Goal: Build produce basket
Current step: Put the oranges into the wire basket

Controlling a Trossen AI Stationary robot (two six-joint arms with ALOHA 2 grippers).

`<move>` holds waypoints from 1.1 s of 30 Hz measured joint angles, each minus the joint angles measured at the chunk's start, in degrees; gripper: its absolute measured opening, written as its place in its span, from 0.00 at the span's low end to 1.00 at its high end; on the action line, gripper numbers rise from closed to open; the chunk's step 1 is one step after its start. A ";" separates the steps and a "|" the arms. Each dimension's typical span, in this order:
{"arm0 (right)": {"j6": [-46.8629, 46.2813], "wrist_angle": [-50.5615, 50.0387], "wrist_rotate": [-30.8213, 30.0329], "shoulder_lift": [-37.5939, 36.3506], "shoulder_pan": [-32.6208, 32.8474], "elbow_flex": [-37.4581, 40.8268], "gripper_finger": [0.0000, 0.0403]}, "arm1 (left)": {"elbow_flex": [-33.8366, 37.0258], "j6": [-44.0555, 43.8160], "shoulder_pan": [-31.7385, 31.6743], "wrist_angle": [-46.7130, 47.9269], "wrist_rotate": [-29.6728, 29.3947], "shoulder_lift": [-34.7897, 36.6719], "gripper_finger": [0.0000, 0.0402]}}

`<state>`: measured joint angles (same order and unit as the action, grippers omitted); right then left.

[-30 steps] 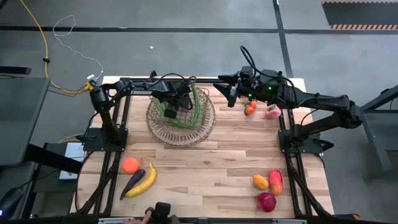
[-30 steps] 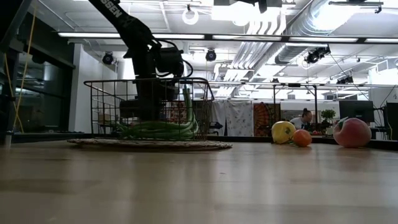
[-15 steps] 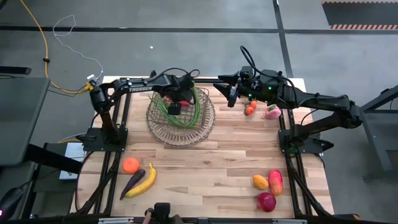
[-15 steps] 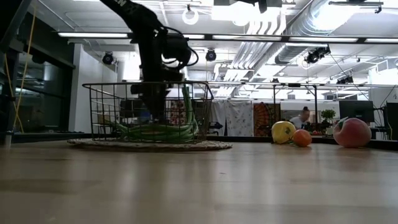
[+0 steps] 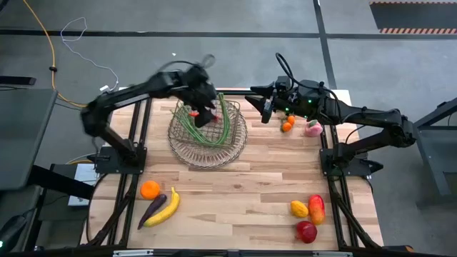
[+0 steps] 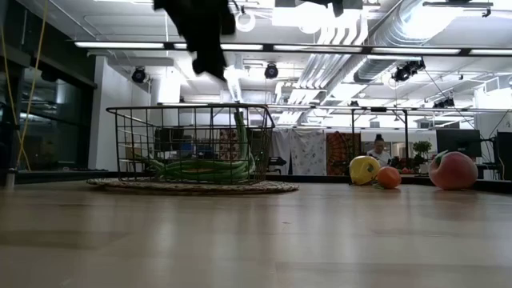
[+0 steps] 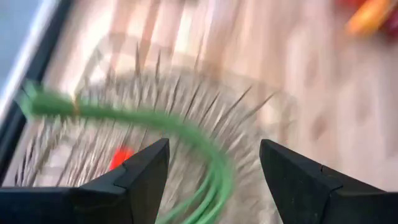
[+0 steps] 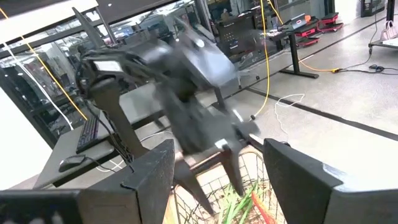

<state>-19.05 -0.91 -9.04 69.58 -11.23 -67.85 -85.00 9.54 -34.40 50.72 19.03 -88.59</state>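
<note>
**Basket (image 5: 207, 135): partly filled, left gripper above it**

Stands at the far-left part of the wooden table (image 5: 243, 185), on a flat woven mat (image 6: 192, 186). Holds long green beans (image 5: 227, 121) curled along the wall, plus a red chilli (image 5: 194, 113) near the far rim. Seen level in the low view as an upright wire wall with the beans (image 6: 204, 168) lying at the bottom.

Left gripper (image 5: 203, 107) raised above the far side of the basket, clear of the rim; fingers (image 7: 140, 174) parted, nothing between them, blurred in the high and right wrist views.

Right gripper (image 5: 263, 107) at the far edge, right of the basket, fingers (image 8: 149, 180) apart and empty.

Loose produce noted:
- Orange (image 5: 149, 189), eggplant (image 5: 153, 209) and banana (image 5: 166, 208) grouped near left.
- Lemon (image 5: 298, 208) and two red fruits (image 5: 314, 218) grouped near right.
- Small orange fruits (image 5: 287, 124) and a pinkish fruit (image 5: 313, 129) by the right arm.
</note>
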 joint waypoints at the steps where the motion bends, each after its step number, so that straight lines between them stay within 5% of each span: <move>1: 0.00 -0.09 0.00 0.00 0.00 0.00 0.59 | 1.53 -2.00 0.13 -3.64 1.16 3.01 0.59; 11: 0.04 -0.46 0.74 0.00 0.00 0.00 0.59 | 27.61 -18.20 1.91 -42.94 2.61 34.17 0.59; 18: 0.63 -0.67 0.76 0.00 -0.01 0.00 0.59 | 40.38 -21.39 1.89 -57.32 -3.28 49.78 0.59; 33: 0.89 -0.76 1.18 0.00 -0.02 0.00 0.59 | 41.56 -21.57 1.89 -57.42 -6.62 51.56 0.59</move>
<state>-18.15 -1.67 -7.86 69.58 -11.24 -67.85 -43.44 -12.03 -32.51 -6.70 12.40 -37.03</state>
